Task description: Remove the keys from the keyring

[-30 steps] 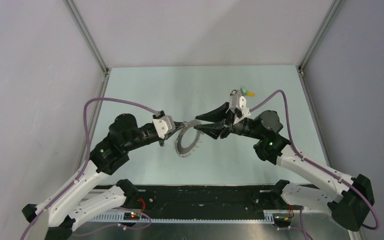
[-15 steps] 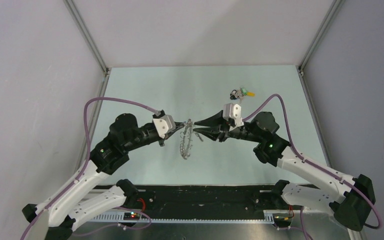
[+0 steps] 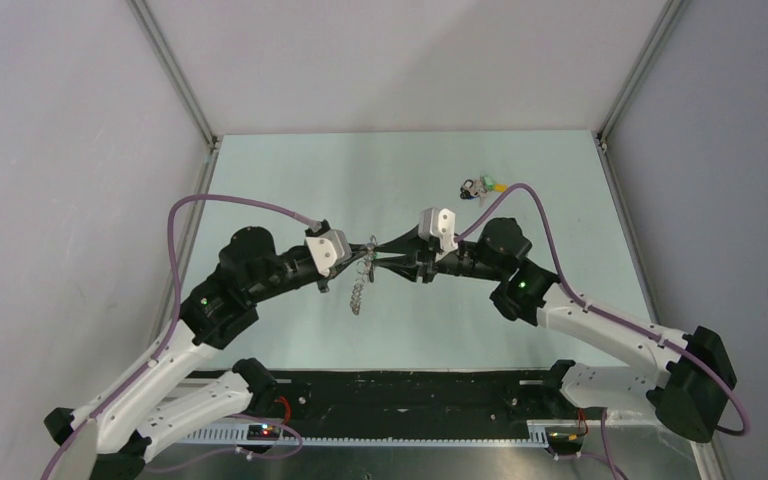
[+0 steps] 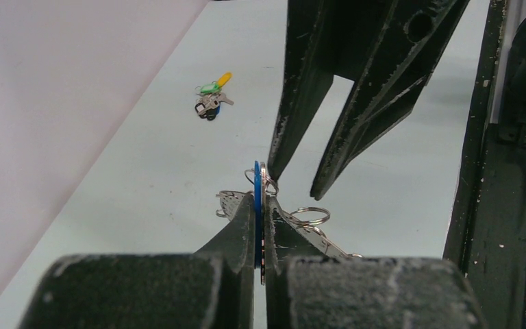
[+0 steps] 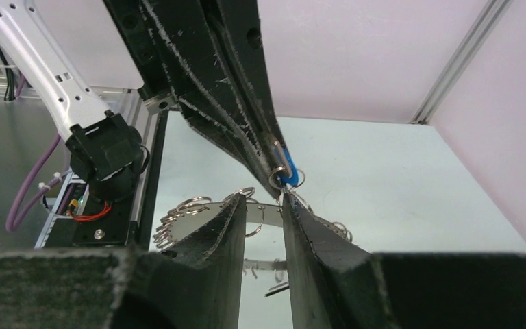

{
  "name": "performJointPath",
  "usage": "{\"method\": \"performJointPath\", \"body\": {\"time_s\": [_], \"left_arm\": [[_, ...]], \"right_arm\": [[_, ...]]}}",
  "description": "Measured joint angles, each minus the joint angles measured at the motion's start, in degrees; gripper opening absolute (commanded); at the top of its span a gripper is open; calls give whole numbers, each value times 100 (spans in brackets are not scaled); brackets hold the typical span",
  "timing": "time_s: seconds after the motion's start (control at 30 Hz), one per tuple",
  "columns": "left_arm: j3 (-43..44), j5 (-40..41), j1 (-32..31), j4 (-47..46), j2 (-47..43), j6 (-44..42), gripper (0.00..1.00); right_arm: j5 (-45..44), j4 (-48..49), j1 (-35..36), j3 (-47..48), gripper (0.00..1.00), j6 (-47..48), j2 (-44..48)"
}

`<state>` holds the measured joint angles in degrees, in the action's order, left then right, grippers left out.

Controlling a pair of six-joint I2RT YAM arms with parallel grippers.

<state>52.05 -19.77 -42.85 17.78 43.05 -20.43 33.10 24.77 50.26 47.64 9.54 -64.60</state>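
Clamping tight, the left gripper [image 4: 259, 214] has both black fingers pressed together on the rim of the large thin silver metal keyring [image 3: 360, 288]. A flat blue plastic key head [image 4: 256, 185] is pinched in alongside the metal. All of this is up in the air over the middle of the pale green table [image 3: 290, 180]. From above, the keyring hangs edge-on below the fingertips, with a ragged fringe of small silver split rings [image 3: 357, 303] dangling off it.

Nose to nose with it sits the right gripper [image 5: 263, 200], jaws parted by a narrow gap and gripping nothing. One fingertip [image 4: 277, 161] touches the metal right beside the blue head, while the other stands clear.

Look at the right wrist view: small silver split rings [image 5: 192, 205] crowd along the curve of the keyring just under those parted fingers. The left gripper's fingers slant down from above and fill the space over the blue head.

Off toward the back right of the table, a little clump of loose keys with green and yellow plastic heads [image 3: 482, 186] lies on its own, well apart from both grippers. Purple cables [image 3: 240, 200] arch over each arm, clear of the fingertips.
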Motion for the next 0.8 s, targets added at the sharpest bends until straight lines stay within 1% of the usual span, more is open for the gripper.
{"method": "performJointPath", "body": {"time_s": [0.3,0.47,0.67,0.73,0.77,0.8], "left_arm": [[0,-22,0,26,2,0,0],[0,-39,0,39,2,0,0],[0,-59,0,35,2,-2,0],[0,-66,0,35,2,0,0],[0,-83,0,37,2,0,0],[0,-96,0,35,2,0,0]], "right_arm": [[-131,92,4,131,28,2,-173],[-199,87,9,149,36,4,-199],[-278,68,15,151,37,90,-203],[-269,50,15,151,27,129,-203],[-269,44,15,151,17,157,-203],[-260,37,13,151,14,181,-203]]}}
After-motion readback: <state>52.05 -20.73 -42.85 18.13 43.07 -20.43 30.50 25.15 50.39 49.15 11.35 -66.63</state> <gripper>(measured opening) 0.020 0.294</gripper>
